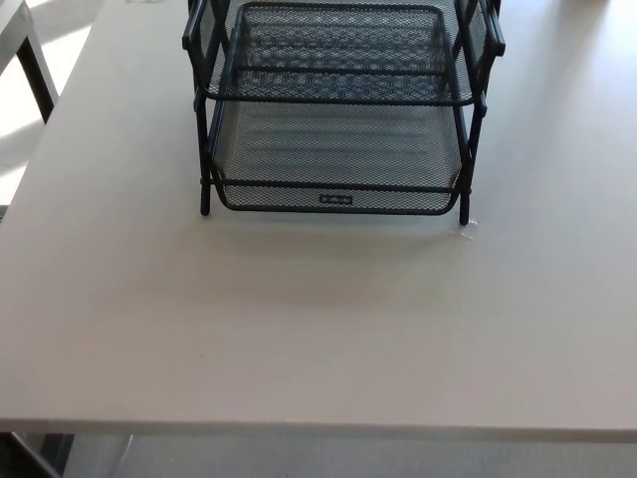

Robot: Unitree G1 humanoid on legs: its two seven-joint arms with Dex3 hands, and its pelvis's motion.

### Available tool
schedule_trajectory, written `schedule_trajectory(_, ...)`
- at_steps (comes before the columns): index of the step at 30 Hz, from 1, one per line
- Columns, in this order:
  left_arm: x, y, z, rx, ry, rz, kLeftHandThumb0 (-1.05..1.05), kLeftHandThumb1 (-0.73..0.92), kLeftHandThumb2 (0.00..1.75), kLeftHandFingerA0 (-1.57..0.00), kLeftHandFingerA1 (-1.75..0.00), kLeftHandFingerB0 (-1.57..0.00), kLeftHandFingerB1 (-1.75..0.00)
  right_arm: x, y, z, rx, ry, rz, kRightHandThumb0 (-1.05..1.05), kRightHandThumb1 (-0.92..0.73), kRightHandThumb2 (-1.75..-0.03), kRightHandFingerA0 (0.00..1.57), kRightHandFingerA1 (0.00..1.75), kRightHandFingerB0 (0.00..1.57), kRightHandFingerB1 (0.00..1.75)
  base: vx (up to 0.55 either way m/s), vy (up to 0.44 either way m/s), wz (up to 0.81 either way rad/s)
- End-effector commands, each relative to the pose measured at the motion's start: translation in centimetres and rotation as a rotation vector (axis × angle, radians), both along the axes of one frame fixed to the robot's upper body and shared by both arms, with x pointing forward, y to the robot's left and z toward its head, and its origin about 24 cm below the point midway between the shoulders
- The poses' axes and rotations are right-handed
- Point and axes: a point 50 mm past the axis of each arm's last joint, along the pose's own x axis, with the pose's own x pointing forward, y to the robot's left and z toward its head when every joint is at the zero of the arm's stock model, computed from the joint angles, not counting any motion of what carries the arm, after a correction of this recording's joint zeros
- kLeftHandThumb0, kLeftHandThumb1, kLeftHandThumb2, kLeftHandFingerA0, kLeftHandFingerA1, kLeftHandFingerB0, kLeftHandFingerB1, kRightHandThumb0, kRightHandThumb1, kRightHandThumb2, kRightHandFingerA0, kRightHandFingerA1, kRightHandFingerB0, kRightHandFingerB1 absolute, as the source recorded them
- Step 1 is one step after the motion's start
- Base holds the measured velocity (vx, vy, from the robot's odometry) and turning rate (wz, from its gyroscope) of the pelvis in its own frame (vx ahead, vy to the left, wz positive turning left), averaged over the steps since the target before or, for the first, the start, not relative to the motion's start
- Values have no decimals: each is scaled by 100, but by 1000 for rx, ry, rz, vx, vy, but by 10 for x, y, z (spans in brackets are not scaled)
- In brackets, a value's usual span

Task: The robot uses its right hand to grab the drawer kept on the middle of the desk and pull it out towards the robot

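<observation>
Desk with black wire-mesh drawer rack, no robot hand in frame.

Near edge of desk runs across the bottom, floor visible below it; near half of the pale surface is bare. Farther back, at centre, stands the rack on thin black legs. Its lower drawer sits on the desk side, front lip carrying a small label plate, facing the near edge. Upper tray lies directly above, cut off by the top border. Hand state: cannot tell, neither shows. Far left, part of another table.
</observation>
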Motion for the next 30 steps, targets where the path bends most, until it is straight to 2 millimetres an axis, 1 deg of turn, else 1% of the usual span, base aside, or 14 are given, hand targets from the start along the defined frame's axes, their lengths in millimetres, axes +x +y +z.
schedule_trajectory(1, 0, 1, 3, 9, 13, -9, -29, 59, 58, -79, -83, -76, -54, 15, 6, 47, -231, -183, 84, -84, -68, -61, 32, 63, 12, 48, 0, 0, 0)
schedule_trajectory(2, 1, 2, 2, 3, 11, -7, -28, 58, 58, -79, -82, -76, -54, 20, 11, 56, -265, -234, 126, -84, -53, -94, 25, 64, 6, 52, 0, 0, 0)
schedule_trajectory(5, 1, 2, 2, 6, 13, -8, -29, 58, 57, -79, -83, -77, -55, 32, 22, 76, -358, -263, 184, -100, -65, -106, 22, 64, 4, 40, 0, 0, 0)
schedule_trajectory(9, 0, 2, 2, 11, 12, -5, -29, 59, 57, -80, -84, -77, -54, 48, 39, 98, -362, -368, 270, -92, -59, -103, 16, 63, 1, 47, 0, 0, 0)
schedule_trajectory(15, 0, 0, 4, 9, 6, -13, -29, 58, 57, -78, -82, -77, -55, 80, 102, 145, -561, -479, 516, -94, -62, -102, 9, 72, 3, 49, 0, 0, 0)
schedule_trajectory(16, 0, 1, 4, 11, 9, -8, -30, 59, 58, -78, -82, -76, -54, 83, 112, 150, -544, -495, 552, -43, -33, -100, 4, 58, 5, 56, 0, 0, 0)
schedule_trajectory(17, 0, 1, 4, 8, 8, -6, -29, 58, 58, -80, -83, -77, -54, 85, 116, 152, -536, -512, 575, -90, -57, -94, 15, 73, 12, 55, 0, 0, 0)
schedule_trajectory(21, 0, 0, 3, 5, -2, -10, -28, 58, 57, -79, -83, -77, -54, 95, 149, 163, -481, -527, 699, -83, -54, -92, 16, 64, 10, 50, 0, 0, 0)
schedule_trajectory(22, 0, 0, 3, 4, -1, -10, -29, 58, 57, -79, -84, -77, -55, 97, 157, 166, -428, -487, 733, -80, -71, -61, 12, 62, 11, 40, 0, 0, 0)
schedule_trajectory(23, 0, 0, 3, 3, -1, -9, -28, 58, 57, -79, -83, -77, -55, 99, 164, 169, -397, -466, 759, -82, -56, -93, 12, 58, 3, 43, 0, 0, 0)
schedule_trajectory(24, 0, 0, 3, 3, -1, -8, -28, 58, 57, -79, -83, -77, -55, 100, 166, 170, -385, -458, 768, -82, -56, -93, 12, 58, 3, 43, 0, 0, 0)
schedule_trajectory(25, 0, 0, 4, -5, -5, -13, -27, 58, 57, -80, -84, -77, -55, 104, 170, 169, -393, -453, 791, -81, -72, -62, 17, 51, 10, 35, 0, 0, 0)
schedule_trajectory(26, 0, -1, 4, 8, -5, -12, -29, 58, 57, -80, -84, -77, -55, 111, 183, 166, -379, -516, 885, -79, -54, -91, 18, 55, 5, 42, 0, 0, 0)
schedule_trajectory(30, 0, -1, 4, 8, -6, -17, -29, 58, 57, -79, -82, -76, -55, 124, 211, 168, -379, -520, 1025, -82, -56, -94, 15, 56, 6, 42, 0, 0, 0)
